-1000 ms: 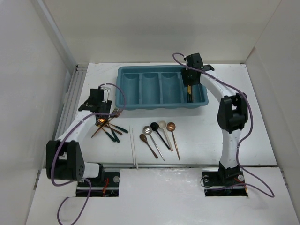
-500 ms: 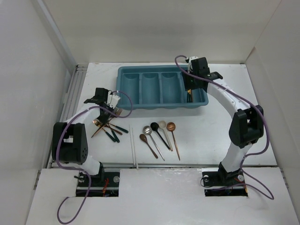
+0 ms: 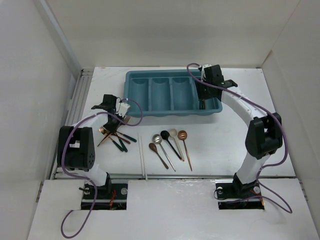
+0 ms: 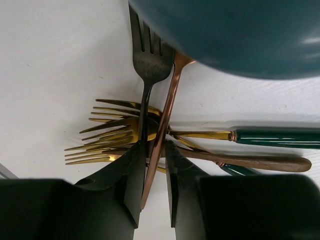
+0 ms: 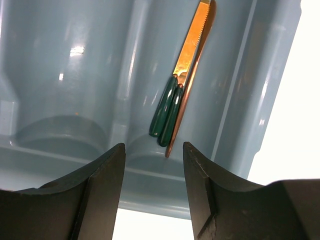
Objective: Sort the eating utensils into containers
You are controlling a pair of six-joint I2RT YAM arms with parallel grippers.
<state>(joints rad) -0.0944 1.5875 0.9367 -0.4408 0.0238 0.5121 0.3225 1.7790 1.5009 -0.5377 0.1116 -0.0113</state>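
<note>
My left gripper (image 3: 117,118) (image 4: 155,150) is down in the fork pile (image 3: 118,134) beside the teal tray's (image 3: 131,96) near left corner. It is part open around a slim copper utensil (image 4: 167,105), whose handle runs between the fingers; its head is hidden under the tray rim. A black fork (image 4: 150,60) and gold forks with green handles (image 4: 115,132) lie under it. My right gripper (image 3: 202,98) (image 5: 154,150) is open and empty above the tray's rightmost slot (image 5: 220,75), where green-handled knives (image 5: 172,107) and a copper knife (image 5: 192,95) lie.
Several spoons (image 3: 170,142) lie fanned out on the table in front of the tray. A long white chopstick (image 3: 143,157) lies to their left. The three left slots (image 3: 161,94) show nothing in them. White walls close in both sides.
My left gripper has moved down into the pile, the arm swinging left. My right gripper has drawn back towards the near end of the right slot.
</note>
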